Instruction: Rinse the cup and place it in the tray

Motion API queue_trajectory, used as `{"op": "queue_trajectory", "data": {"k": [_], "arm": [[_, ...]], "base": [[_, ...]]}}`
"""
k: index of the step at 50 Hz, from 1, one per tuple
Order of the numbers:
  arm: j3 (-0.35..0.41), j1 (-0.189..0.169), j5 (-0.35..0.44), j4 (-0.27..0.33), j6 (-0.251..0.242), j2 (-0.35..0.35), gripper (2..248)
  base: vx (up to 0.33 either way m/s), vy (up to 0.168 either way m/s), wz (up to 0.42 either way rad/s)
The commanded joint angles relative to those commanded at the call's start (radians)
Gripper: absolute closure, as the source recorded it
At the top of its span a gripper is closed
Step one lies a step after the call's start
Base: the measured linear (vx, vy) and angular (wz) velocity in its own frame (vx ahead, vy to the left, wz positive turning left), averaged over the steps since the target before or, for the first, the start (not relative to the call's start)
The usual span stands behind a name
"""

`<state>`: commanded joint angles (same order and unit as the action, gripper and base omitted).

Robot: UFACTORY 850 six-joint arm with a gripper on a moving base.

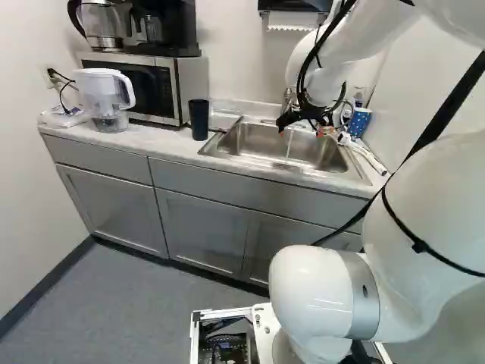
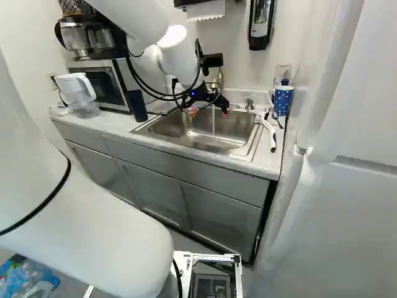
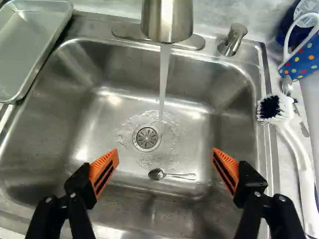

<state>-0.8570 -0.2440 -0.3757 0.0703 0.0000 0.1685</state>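
Left base view: on the table [image 1: 144, 139], from the left, a clear pitcher [image 1: 106, 91] stands beside a microwave [image 1: 136, 89], which bears a coffee maker [image 1: 163, 30]. Next comes a dark cup [image 1: 198, 119], upright between microwave and sink [image 1: 242, 142].

Right base view: the hand [image 2: 206, 107] is above the sink, and a spotted blue cup [image 2: 283, 99] is on the table near the sink's right rear corner.

Wrist view: a grey tray [image 3: 27, 42] lies along the sink's side opposite the spotted cup. Water [image 3: 163, 79] runs from the faucet [image 3: 167, 20] near the drain [image 3: 147, 137]; a spoon [image 3: 172, 176] lies in the basin. The hand is open, its orange pads [image 3: 104, 170] wide apart. Beside the sink, near the spotted cup, lies a white brush [image 3: 294, 144].
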Motion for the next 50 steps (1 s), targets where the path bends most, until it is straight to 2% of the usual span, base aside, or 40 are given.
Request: {"op": "queue_trajectory", "data": {"k": [12, 50], "arm": [[0.011, 0.031, 0.0, 0.0, 0.0, 0.012, 3], [0.04, 0.175, 0.0, 0.0, 0.0, 0.045, 3]], "base": [[0.0, 0.0, 0.0], [0.0, 0.0, 0.0]]}}
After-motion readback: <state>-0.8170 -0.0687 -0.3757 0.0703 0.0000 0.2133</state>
